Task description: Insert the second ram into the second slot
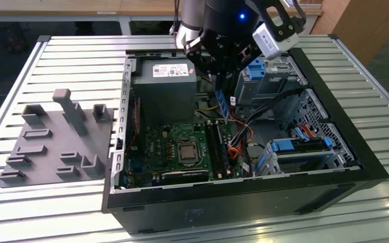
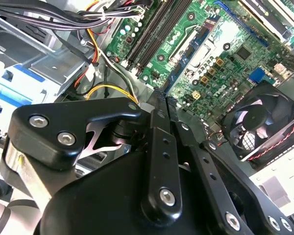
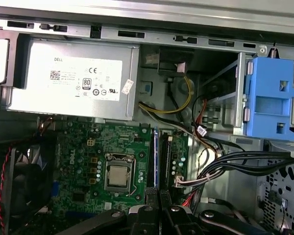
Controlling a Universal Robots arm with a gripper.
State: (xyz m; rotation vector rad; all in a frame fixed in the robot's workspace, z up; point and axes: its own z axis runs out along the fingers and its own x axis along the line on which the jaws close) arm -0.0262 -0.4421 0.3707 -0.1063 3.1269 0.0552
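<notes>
My gripper [image 1: 223, 83] hangs over the open computer case [image 1: 356, 152], shut on the second ram [image 1: 222, 100], a thin blue stick held on edge and pointing down at the motherboard [image 1: 170, 139]. In the first wrist view the ram [image 3: 156, 156] runs edge-on out from between the fingertips [image 3: 148, 198], lying alongside the black memory slots [image 3: 165, 159]. The second wrist view has the gripper [image 2: 160, 100] closed above the board, with the long slots [image 2: 149, 39] further out. In the exterior view the slots [image 1: 216, 148] lie to the right of the processor socket [image 1: 186, 152], below the ram's lower end.
A grey power supply [image 1: 164, 91] stands close beside the gripper. Loose cables [image 1: 248, 136] and blue drive-bay tabs [image 1: 303, 144] crowd the other side of the slots. A case fan [image 2: 257, 122] is at the board's edge. A grey parts fixture [image 1: 52, 142] lies on the slatted table.
</notes>
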